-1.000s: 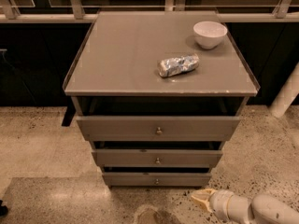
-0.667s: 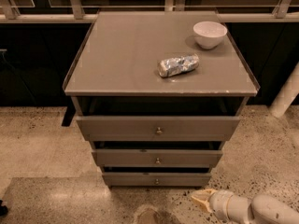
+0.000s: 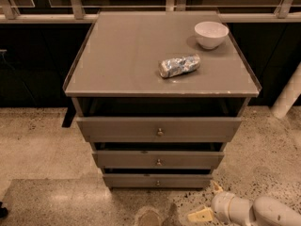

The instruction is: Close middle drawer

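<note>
The gripper has opened wider since a second ago. A grey cabinet (image 3: 117, 55) fills the centre of the frame, its three drawers all pulled slightly out. The middle drawer (image 3: 141, 160) sits at lower centre, between the top drawer (image 3: 197, 128) and bottom drawer (image 3: 131, 180). The gripper (image 3: 208, 201) hangs at lower right, fingers spread, holding nothing. A white bowl (image 3: 211, 34) and crumpled packet (image 3: 179, 65) rest on top.

Legible text: none; print on crumpled packet (image 3: 179, 65) unreadable; gripper (image 3: 208, 201) at lower right, near floor (image 3: 42, 140), fingers spread
</note>
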Available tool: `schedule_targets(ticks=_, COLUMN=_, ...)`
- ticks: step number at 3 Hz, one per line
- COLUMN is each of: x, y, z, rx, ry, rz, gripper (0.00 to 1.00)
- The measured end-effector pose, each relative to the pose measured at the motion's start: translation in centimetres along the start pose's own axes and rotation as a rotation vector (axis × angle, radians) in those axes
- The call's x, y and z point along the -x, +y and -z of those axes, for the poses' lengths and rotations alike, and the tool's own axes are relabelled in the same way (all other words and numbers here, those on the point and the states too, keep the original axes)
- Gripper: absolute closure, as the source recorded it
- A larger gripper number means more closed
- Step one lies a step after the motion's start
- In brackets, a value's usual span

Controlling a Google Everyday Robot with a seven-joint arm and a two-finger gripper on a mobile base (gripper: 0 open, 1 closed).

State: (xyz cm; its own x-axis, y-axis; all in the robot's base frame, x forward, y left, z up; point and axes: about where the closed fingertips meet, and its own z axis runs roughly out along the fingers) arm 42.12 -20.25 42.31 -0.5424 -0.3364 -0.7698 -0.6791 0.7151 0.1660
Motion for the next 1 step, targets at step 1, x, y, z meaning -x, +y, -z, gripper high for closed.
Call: schedule_targets(ticks=1, x=0.0, y=0.0, z=0.0, rx=0.0, ry=0.0, rz=0.0, gripper=0.0)
